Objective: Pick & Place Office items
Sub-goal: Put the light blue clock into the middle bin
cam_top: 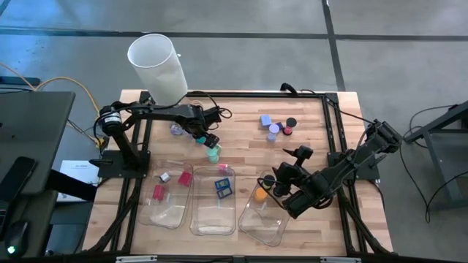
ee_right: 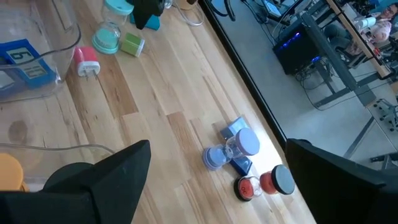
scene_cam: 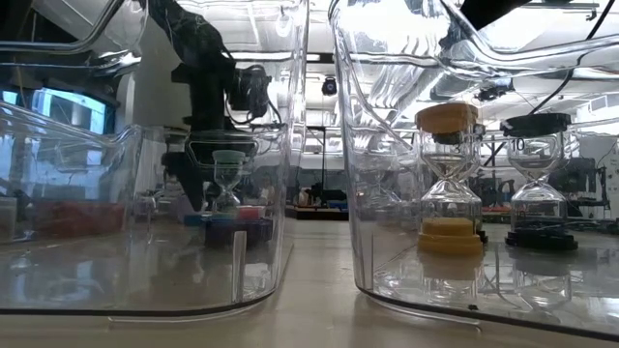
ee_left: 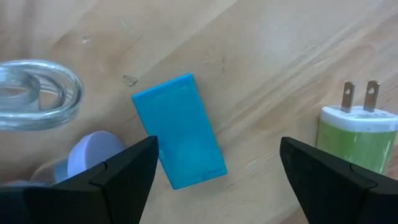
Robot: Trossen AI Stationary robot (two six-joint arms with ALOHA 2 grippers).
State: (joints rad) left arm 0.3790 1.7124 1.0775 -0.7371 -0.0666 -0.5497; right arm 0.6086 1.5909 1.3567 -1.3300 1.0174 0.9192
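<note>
Left tool (ee_left: pixel 214 171) held wide, nothing gripped, lowered over surface (ee_left: pixel 280 68). Blue block (ee_left: pixel 180 132) seen lying flat between its fingers, untouched. Green plug adapter (ee_left: pixel 357 134) just beside one finger; purple cap (ee_left: pixel 93 152) beside other. Right tool (ee_right: pixel 217 180) spread wide, empty, beside orange-capped timer (cam_top: pixel 261 194) in tray (cam_top: pixel 267 226).
</note>
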